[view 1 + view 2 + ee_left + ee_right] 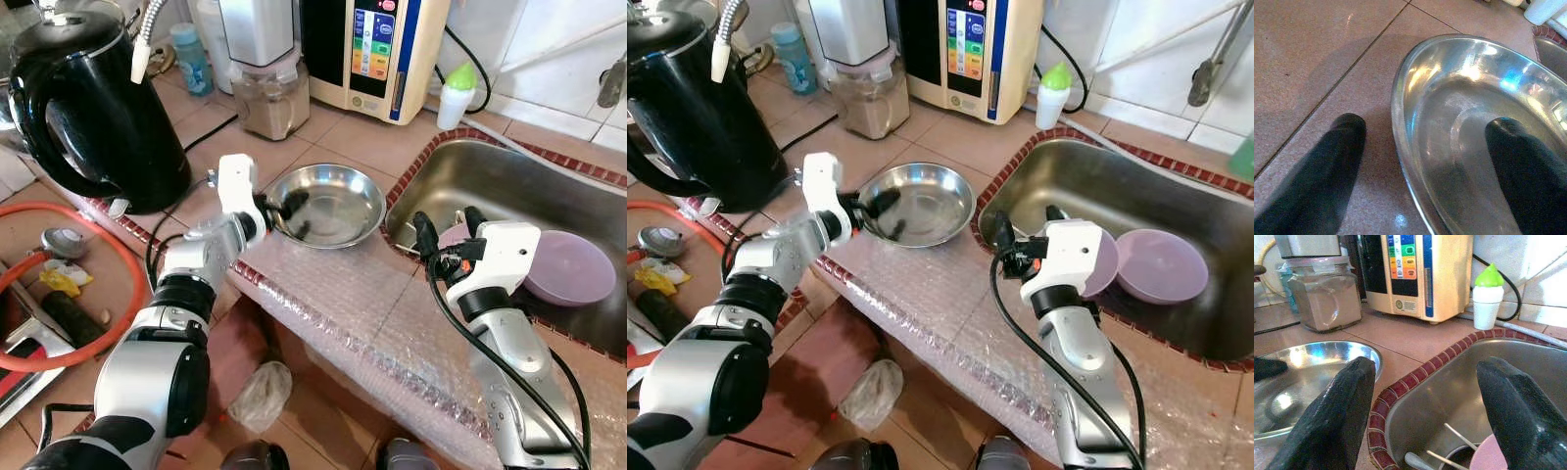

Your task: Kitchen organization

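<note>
The left pincer (286, 213) straddles the near rim of the steel bowl (338, 201) on the tiled surface (323, 137) beside the sink (509, 176), fingers apart, one inside and one outside. Closing on that thin, slick rim risks the bowl tipping or sliding away. The right pincer (446, 227) hovers spread over the sink edge, holding nothing, near the purple plate (573, 266).

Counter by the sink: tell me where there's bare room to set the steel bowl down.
Free: the tiles between the steel bowl, the glass jar and the sink rim, and the bubble-wrapped front edge between both grippers. Crowded: the back row of appliances, the black kettle at left, and the sink, holding purple bowls. The left gripper straddles the bowl's rim, open.
</note>
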Robot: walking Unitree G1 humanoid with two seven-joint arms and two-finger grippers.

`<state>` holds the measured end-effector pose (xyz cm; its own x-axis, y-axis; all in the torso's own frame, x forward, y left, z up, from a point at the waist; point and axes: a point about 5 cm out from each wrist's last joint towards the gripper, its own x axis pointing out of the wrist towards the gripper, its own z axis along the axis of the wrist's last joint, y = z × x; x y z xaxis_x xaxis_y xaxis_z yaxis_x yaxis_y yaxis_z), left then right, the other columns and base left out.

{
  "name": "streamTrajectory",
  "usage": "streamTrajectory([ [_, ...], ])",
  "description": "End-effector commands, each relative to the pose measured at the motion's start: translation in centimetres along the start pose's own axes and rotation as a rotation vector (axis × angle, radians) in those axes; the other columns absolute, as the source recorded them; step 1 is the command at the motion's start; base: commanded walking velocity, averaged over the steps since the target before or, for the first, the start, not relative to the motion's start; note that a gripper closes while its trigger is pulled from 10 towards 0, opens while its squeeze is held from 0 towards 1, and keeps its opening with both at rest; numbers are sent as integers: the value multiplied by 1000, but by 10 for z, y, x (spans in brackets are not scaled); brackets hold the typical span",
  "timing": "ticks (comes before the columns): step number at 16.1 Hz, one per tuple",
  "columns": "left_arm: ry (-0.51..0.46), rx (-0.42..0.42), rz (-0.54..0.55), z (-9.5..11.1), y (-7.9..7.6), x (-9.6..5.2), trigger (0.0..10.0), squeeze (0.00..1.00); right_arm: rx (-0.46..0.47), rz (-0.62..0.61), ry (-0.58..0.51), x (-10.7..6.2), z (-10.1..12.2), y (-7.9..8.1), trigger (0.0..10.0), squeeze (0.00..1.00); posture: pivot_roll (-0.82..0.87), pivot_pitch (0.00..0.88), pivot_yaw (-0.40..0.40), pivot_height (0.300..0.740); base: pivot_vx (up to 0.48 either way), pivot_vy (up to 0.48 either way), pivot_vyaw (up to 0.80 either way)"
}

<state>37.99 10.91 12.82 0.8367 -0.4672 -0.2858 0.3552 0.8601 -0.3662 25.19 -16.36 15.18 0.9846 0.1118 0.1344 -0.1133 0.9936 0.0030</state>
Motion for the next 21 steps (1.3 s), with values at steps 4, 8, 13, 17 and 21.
streamTrajectory([
  [4,48,-63,19,-8,13,-4,0,0,-5,41,-6,1,5,4,10000,0,-228,70,118,740,0,0,0],
  [8,40,-73,-13,-7,15,-6,0,0,21,130,16,3,4,12,10000,0,-219,59,110,740,0,0,0],
  [13,34,-84,-18,-12,17,-7,0,0,37,233,94,-3,-5,16,10000,0,-219,55,103,740,0,0,0],
  [17,-13,-85,-34,-9,14,-6,0,0,9,249,144,-4,-11,14,10000,0,-222,56,101,740,0,0,0],
  [21,-131,-108,-107,0,6,-5,0,0,79,186,153,1,-12,9,10000,0,-219,57,95,740,0,0,0],
])
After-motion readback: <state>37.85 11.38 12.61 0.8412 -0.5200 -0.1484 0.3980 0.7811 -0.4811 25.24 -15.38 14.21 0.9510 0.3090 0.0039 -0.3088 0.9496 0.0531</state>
